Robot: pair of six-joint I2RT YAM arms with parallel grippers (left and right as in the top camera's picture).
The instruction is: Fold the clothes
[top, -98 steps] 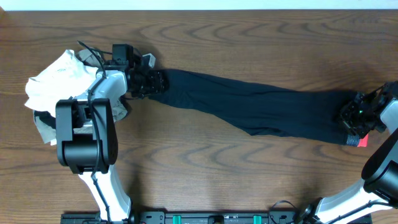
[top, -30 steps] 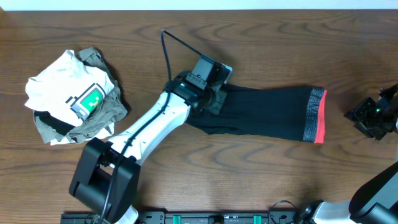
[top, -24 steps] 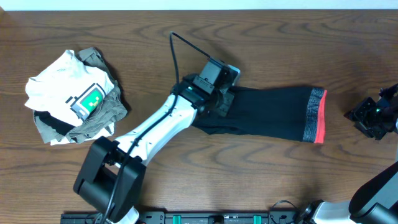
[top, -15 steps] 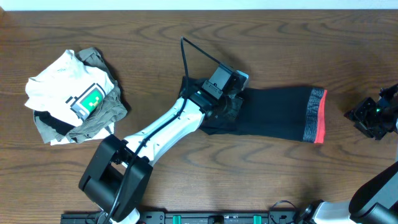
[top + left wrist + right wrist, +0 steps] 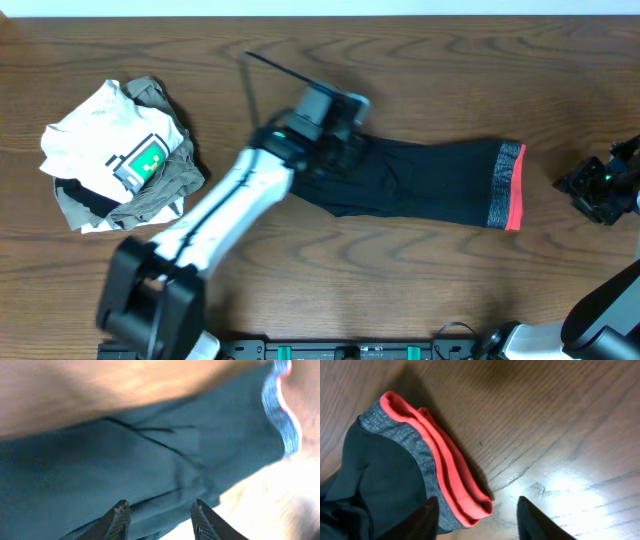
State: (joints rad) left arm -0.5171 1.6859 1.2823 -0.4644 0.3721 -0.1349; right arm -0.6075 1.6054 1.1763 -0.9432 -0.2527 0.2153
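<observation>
The black pants lie folded across the middle of the table, their grey waistband edged in coral red at the right end. My left gripper hovers, blurred, over the left end of the fold. The left wrist view shows its jaws open above the dark fabric, with nothing between them. My right gripper stands open a little to the right of the waistband and apart from it. In the right wrist view the coral edge lies in front of the open gripper.
A heap of other laundry sits at the far left: a white T-shirt with a pixel graphic on top of an olive-khaki garment. Bare wooden tabletop surrounds the pants. The left arm stretches diagonally from the front left.
My left gripper has swung right and up. My right gripper has opened slightly wider and risen. The pants stay folded.
</observation>
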